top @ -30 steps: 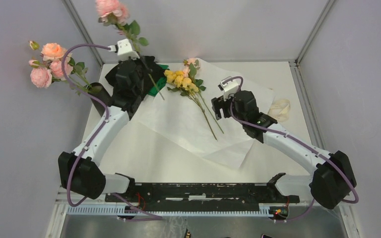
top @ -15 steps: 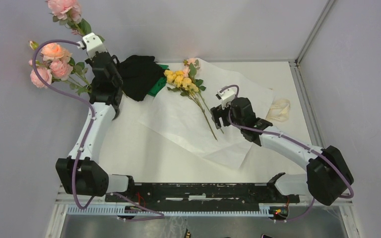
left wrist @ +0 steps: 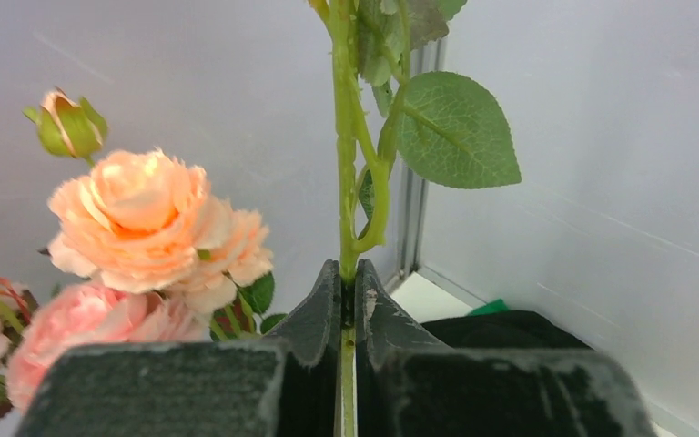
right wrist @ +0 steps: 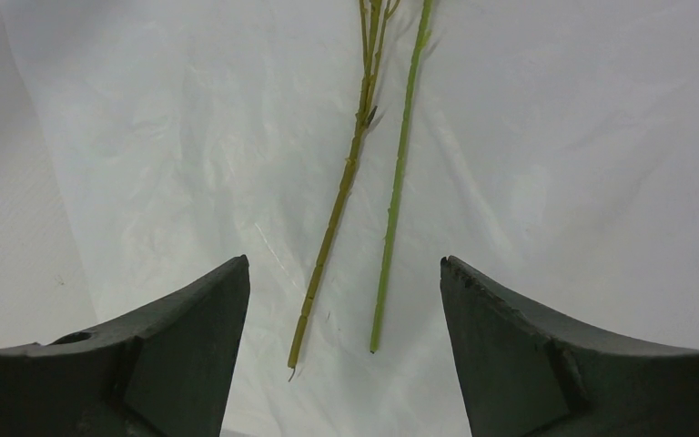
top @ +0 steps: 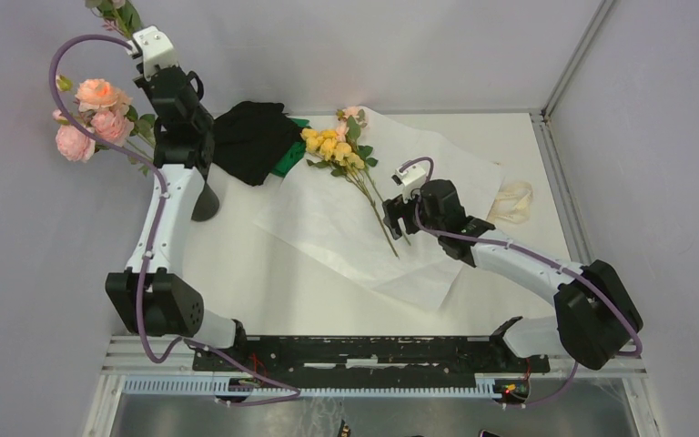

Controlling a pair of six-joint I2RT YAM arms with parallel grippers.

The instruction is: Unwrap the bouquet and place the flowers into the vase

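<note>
Left hand (left wrist: 348, 300) clenched on rose stem (left wrist: 344, 164), upright near vase (top: 204, 202) for insertion. Right hand (right wrist: 344, 269) released, straddling two stems (right wrist: 396, 182) on paper (right wrist: 555, 137), ready to grab.

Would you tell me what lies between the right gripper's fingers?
In the right wrist view, the cut ends of two green flower stems lie on the white paper sheet between the fingers of the open right gripper.

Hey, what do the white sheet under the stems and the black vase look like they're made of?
White sheet: thin matte paper, judging by its fine creases and wrinkles. Vase: smooth matte black, no shine showing; possibly plastic or ceramic, the look leaves that open.
</note>
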